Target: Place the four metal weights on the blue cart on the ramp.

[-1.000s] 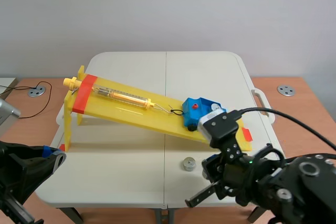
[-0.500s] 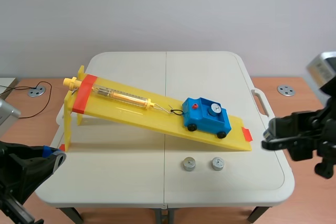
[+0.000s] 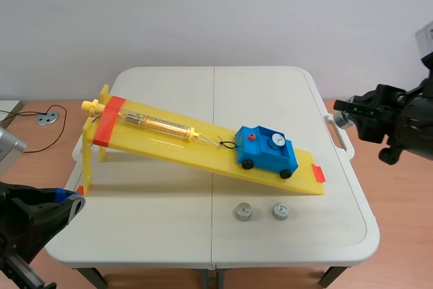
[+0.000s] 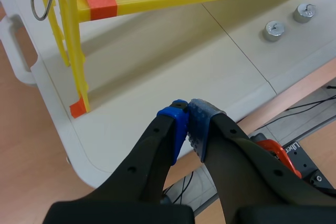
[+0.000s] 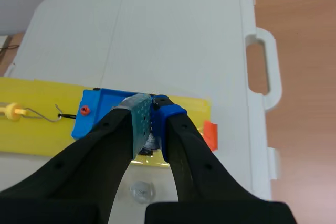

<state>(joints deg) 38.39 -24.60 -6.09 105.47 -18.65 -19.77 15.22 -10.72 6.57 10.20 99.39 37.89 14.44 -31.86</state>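
Cart low on ramp, one weight aboard; left gripper closed on nothing, right gripper holding a weight.
Ramp [image 3: 169, 141]: glossy yellow plastic slab with orange tape at the high end; a clear tube [image 3: 155, 124] lies along it, hooked to the cart. Cart [image 3: 267, 157]: blue moulded plastic, black wheels, red knob, sitting near the ramp's low end. One weight [image 3: 276, 140], a short dull-metal cylinder, stands in its tray. Two more weights [image 3: 243, 212] [image 3: 281, 211] stand side by side on the smooth white table [image 3: 270, 93], just before the ramp's foot. Left gripper [image 4: 187, 109]: dotted blue pads [image 4: 178, 124] pressed together, over the table's near left corner. Right gripper [image 5: 153, 100]: pads closed on a weight at the tips, raised by the table's right edge, well apart from the other weights.
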